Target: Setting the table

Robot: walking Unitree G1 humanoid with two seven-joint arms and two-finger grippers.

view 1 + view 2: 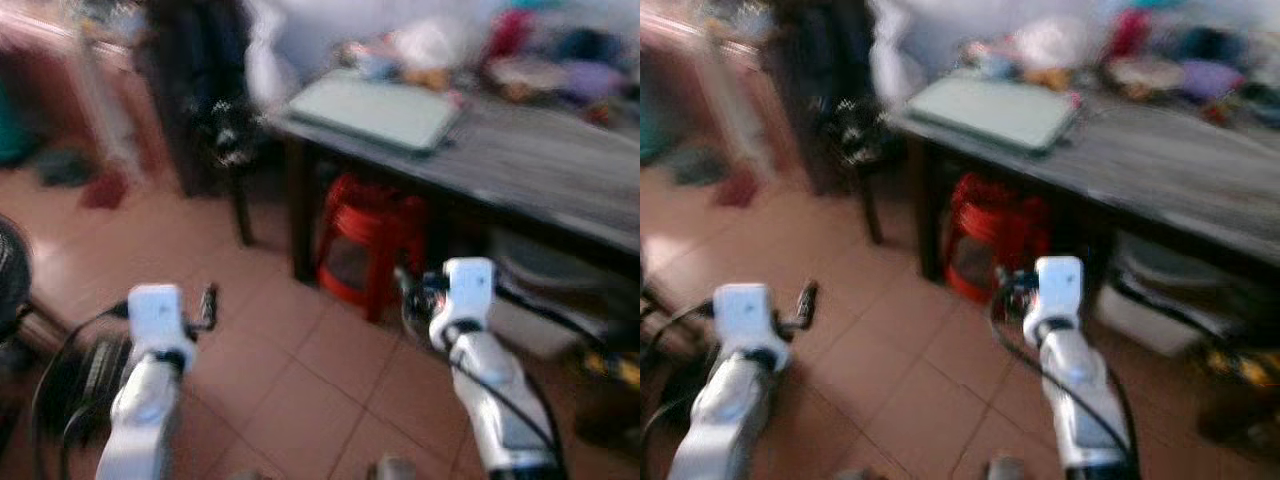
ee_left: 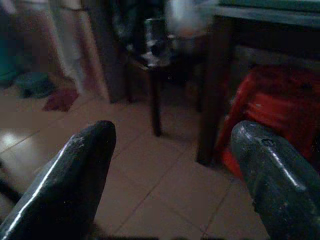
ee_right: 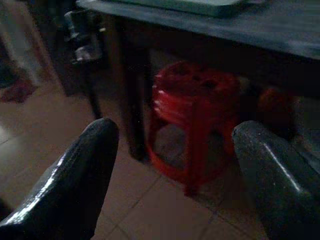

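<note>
Dark table (image 1: 540,160) — red stool (image 3: 192,107) beneath, both end effectors empty.

The surface (image 1: 560,165) was dark grey-brown, carrying a pale green tray (image 1: 375,110). A red plastic stool (image 3: 195,112) stood beneath it on terracotta floor tiles (image 1: 300,360).

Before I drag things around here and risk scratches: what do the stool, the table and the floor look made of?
Red stool: likely glossy moulded plastic, one uniform colour. Table: dark, matt, streaked top, probably wood. Floor: reddish-brown tiles with visible grout lines, slightly shiny, probably ceramic.
</note>
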